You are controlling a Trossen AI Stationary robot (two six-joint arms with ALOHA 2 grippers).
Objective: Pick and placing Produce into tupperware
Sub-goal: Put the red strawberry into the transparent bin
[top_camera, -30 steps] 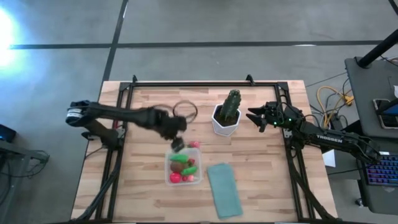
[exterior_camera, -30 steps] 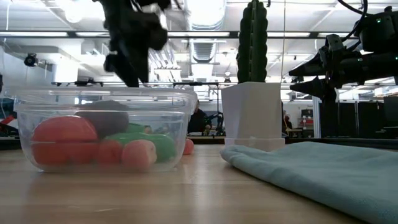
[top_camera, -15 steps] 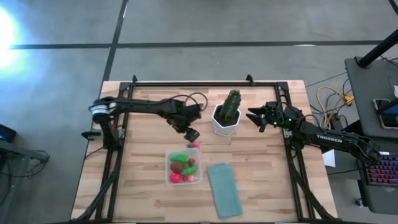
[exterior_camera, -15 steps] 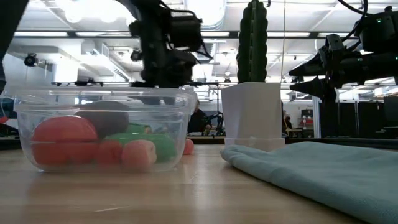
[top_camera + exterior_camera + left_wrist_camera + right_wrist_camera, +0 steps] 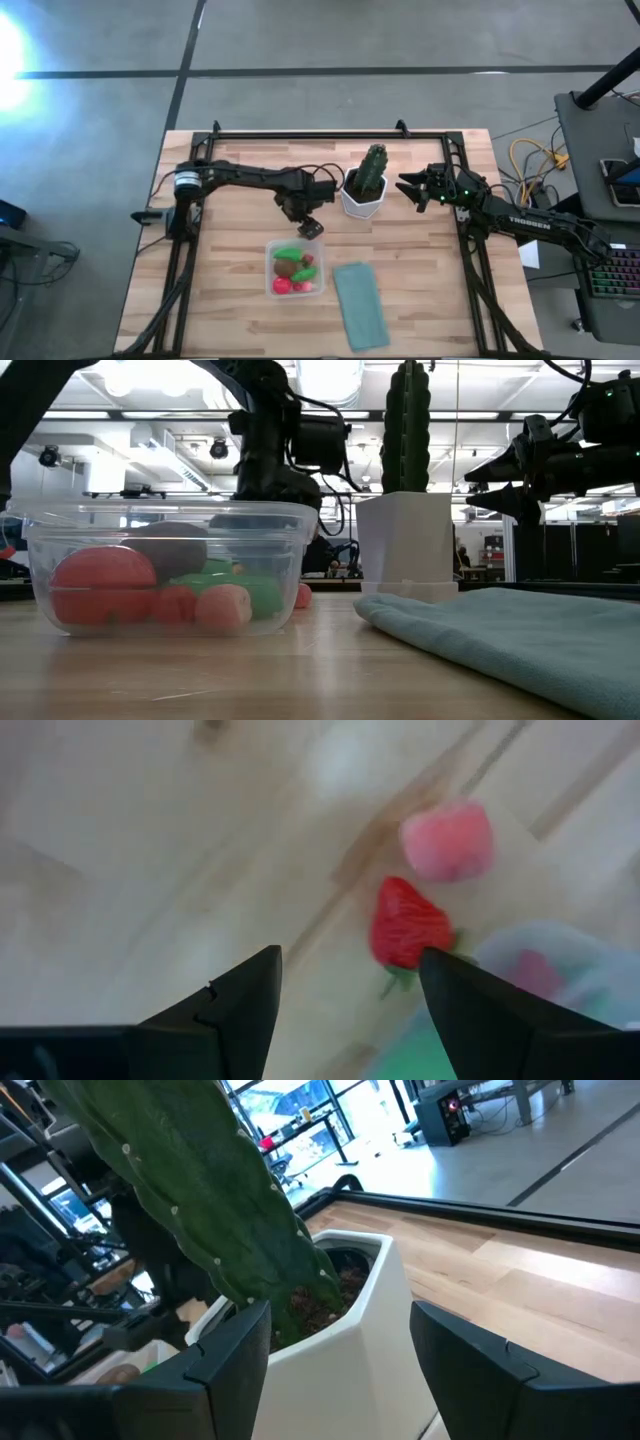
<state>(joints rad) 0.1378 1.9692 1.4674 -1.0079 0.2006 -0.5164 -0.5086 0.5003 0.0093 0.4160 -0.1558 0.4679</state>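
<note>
Wood table [image 5: 420, 260]: box [image 5: 294, 269] w/ most produce inside; strawberry [image 5: 405, 925] and pink piece [image 5: 448, 840] lie just outside it. Left claw [image 5: 345, 990] part open above strawberry, empty; right claw [image 5: 340, 1350] open by cactus pot [image 5: 340, 1330]. Risk: strawberry sits near box wall, so a finger may nudge the box on descent.

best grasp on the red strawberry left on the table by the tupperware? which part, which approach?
Grip the strawberry across its wide red body, not the thin green stem end. It lies flat on the wood between the pink piece and the tupperware, apart from both, so coming straight down looks safest. The left gripper is open above it; the fingers should probably drop into the free gaps on either side.
</note>
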